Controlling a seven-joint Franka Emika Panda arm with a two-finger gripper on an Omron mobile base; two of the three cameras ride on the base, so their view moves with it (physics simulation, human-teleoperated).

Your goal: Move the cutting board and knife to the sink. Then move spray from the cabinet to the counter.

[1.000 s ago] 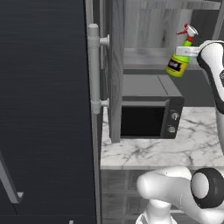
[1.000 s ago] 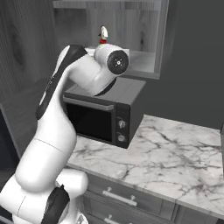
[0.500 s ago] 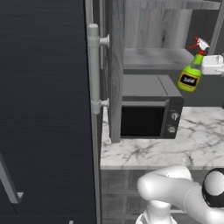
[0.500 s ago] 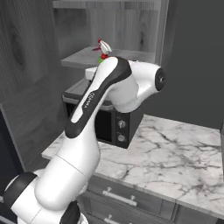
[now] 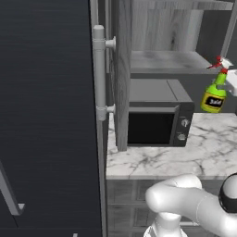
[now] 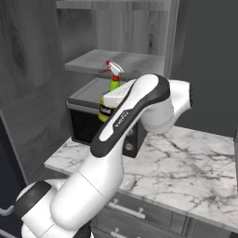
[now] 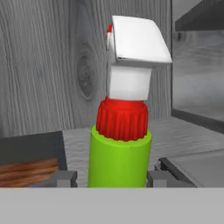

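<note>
spray base hidden behind white arm, claw fingertips cut by grey band, label unreadable

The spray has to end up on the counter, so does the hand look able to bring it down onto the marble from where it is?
Probably yes. The hand grips the spray above bare counter right of the microwave; nothing lies beneath.

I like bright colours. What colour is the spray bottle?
Bright green spray bottle with a red collar and white nozzle, clearest in the hand view.

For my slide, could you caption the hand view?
Gripper holding green spray by its neck, before the cabinet.
</note>
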